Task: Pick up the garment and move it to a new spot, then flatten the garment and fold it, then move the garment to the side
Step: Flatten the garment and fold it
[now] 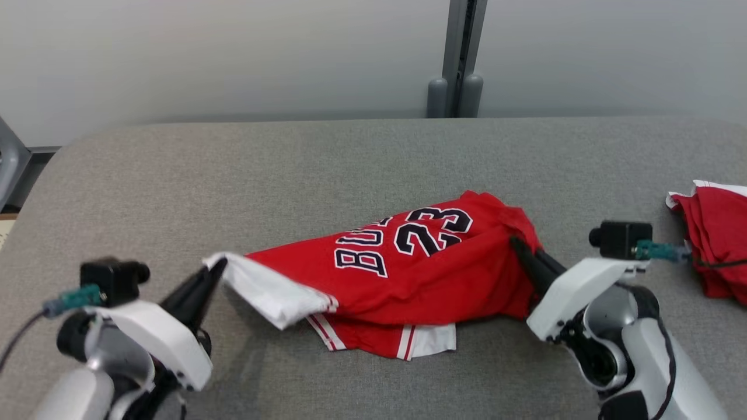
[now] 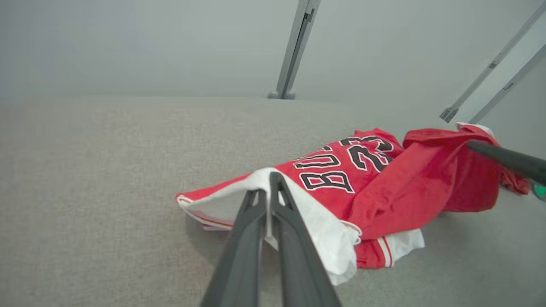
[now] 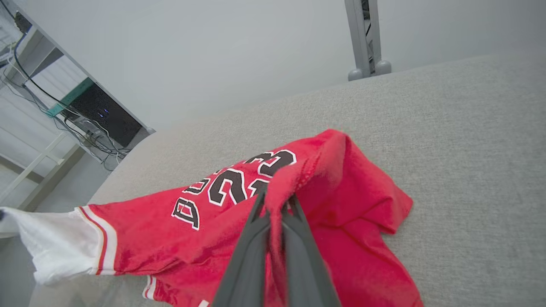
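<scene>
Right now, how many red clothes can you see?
2. One red number 23 jersey in the middle; another red garment at the right edge, partly cut off. More may be hidden.

Red jersey (image 1: 408, 274) numbered 23, white hem, crumpled, ends lifted, mid-table

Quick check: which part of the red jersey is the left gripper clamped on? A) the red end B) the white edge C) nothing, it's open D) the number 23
B: the left gripper is shut on the white edge of the jersey; the right gripper pinches the red end.
</scene>
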{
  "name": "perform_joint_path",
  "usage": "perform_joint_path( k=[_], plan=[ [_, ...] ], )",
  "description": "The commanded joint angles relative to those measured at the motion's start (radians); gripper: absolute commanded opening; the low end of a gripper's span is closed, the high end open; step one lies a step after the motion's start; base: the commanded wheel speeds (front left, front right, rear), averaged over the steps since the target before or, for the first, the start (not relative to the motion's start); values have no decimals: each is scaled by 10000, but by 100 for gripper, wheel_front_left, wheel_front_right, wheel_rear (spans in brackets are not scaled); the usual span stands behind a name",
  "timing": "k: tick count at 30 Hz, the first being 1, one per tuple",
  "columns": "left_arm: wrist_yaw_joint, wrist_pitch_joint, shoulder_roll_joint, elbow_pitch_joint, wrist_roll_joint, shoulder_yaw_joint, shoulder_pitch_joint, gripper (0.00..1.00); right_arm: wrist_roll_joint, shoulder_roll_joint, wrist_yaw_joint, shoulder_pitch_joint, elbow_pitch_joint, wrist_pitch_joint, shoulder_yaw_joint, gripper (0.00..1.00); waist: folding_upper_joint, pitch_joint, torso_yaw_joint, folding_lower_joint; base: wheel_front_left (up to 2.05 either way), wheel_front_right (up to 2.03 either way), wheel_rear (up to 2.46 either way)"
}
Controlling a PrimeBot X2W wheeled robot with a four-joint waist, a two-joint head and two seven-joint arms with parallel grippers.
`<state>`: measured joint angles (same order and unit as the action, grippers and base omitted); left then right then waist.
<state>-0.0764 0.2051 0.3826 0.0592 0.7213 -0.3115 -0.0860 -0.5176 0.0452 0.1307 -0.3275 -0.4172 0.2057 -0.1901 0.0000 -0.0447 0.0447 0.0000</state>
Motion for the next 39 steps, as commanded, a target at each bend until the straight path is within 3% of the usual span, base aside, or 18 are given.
perform_joint_path(
  k=[1, 5, 9, 13, 19, 24, 31, 39],
  plan=[
    [-2, 149, 262, -287, -48, 246, -790, 0, -478, 90, 2, -410, 563, 343, 43, 0, 0, -418, -191, 0, 0, 0, 0],
    [-199, 653, 881, -176, -57, 627, -2895, 0, -1668, 88, 2, -1842, 1406, 870, 346, 0, 0, -1392, -522, 0, 0, 0, 0],
    [-316, 911, 1131, 327, -16, 682, -4397, 0, -1899, 126, 2, -3226, 1429, 944, 492, 0, 0, -2080, -714, 0, 0, 0, 0],
    [-449, 1155, 1523, 1288, -97, 622, -6528, 0, -2393, 102, 2, -5254, 1072, 712, 540, 0, 0, -3030, -961, 0, 0, 0, 0],
    [-541, 799, 1998, 2761, -436, 444, -10042, 0, -2551, 163, 2, -8505, -201, -548, 633, 0, 0, -4237, -1237, 0, 0, 0, 0],
    [-542, 382, 2133, 4075, -866, -280, -12923, 0, -2831, 125, 3, -11032, -1655, -1600, 769, 0, 0, -4970, -1227, 0, 0, 0, 0],
    [-546, -888, 1825, 6095, -1351, -1053, -15876, 0, -2924, 474, 2, -13791, -3329, -2897, 976, 0, 0, -5674, -1087, 0, 0, 0, 0],
    [-546, -1516, 1474, 7640, -721, -2133, -16891, 0, -3241, 604, 2, -14177, -4568, -3383, 119, 0, 0, -5650, -1108, 0, 0, 0, 0]
  ],
)
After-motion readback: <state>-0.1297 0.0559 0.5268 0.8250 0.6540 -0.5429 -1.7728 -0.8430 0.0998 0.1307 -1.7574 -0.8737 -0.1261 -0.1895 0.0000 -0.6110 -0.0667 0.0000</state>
